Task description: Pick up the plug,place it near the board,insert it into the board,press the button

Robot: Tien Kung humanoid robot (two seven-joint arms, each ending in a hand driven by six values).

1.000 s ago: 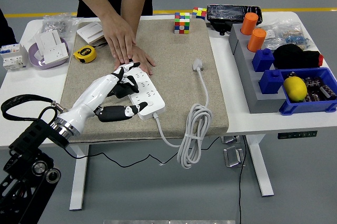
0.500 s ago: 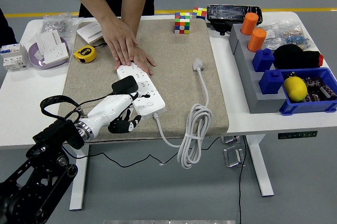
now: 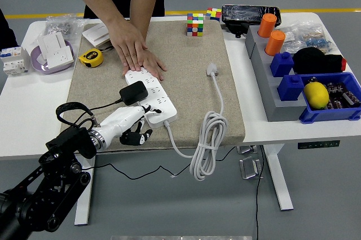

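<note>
plug (image 3: 133, 94): black, seated in the board (image 3: 151, 97).
my left hand (image 3: 131, 125): fingers loosely curled, grasping nothing, at the board's 7 o'clock.
left: button press, i judge.

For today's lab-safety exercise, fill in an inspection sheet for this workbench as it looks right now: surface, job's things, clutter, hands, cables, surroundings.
Surface: white table with a beige mat on it.
Job's things: black plug seated in the white power strip; a person's hands press on the strip's far end.
Clutter: Rubik's cube, yellow tape measure, orange cylinders, lemon in a blue bin.
Hands: left hand at the mat's near edge, fingers relaxed, holding nothing; right hand nothing seen.
Cables: white cord coiled over the table's edge, its white plug lying loose.
Surroundings: grey floor, yellow line.
</note>
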